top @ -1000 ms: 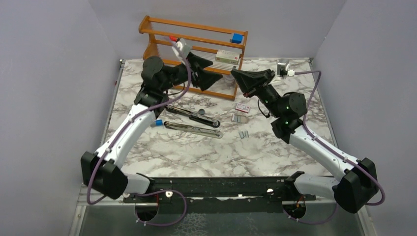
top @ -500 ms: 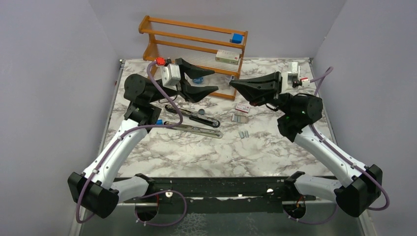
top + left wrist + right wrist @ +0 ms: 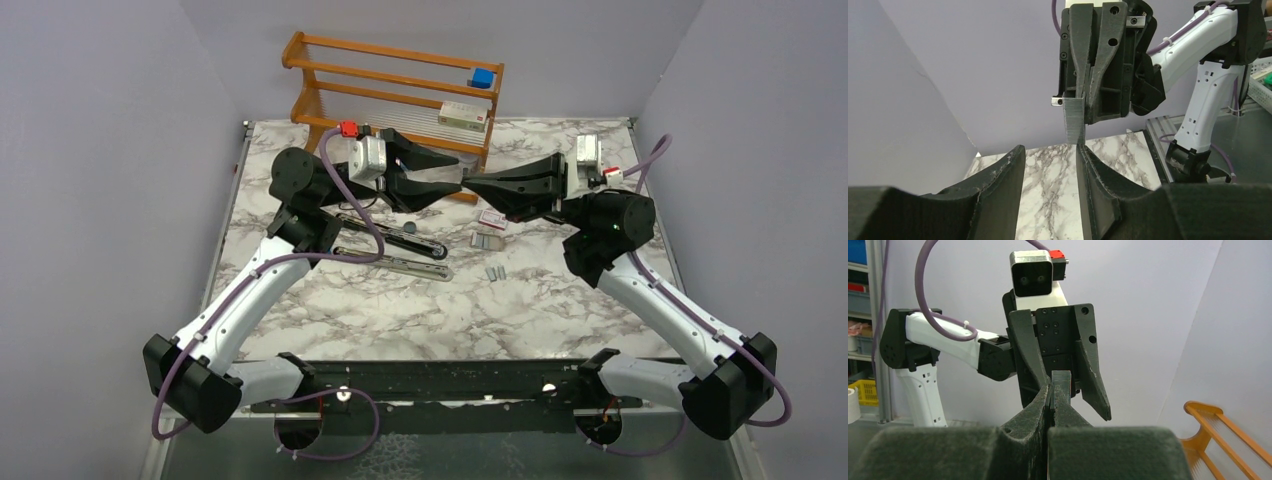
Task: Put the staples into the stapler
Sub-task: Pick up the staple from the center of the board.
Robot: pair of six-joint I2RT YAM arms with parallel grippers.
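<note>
Both grippers are raised above the table and face each other tip to tip. My right gripper [image 3: 472, 184] is shut on a short silvery staples strip [image 3: 1062, 379], which sticks out past its fingertips. My left gripper [image 3: 452, 173] is open and empty. In the left wrist view the strip [image 3: 1074, 120] hangs from the right gripper just above the gap of my left gripper [image 3: 1050, 150], close to its right finger [image 3: 1093, 175]. The stapler lies open on the table below, with a black bar [image 3: 395, 231] and a silver channel [image 3: 395, 264].
More staple strips [image 3: 488, 239] and two small pieces [image 3: 495, 271] lie on the marble table [image 3: 400, 320], beside a small red-and-white box [image 3: 493, 219]. A wooden rack [image 3: 330, 48] stands at the back, holding a blue block [image 3: 482, 77] and a flat box [image 3: 464, 115].
The left gripper swung up and to the right, open. The right gripper turned level and moved up and toward the front with the strip. Their tips now meet over the table's middle.
</note>
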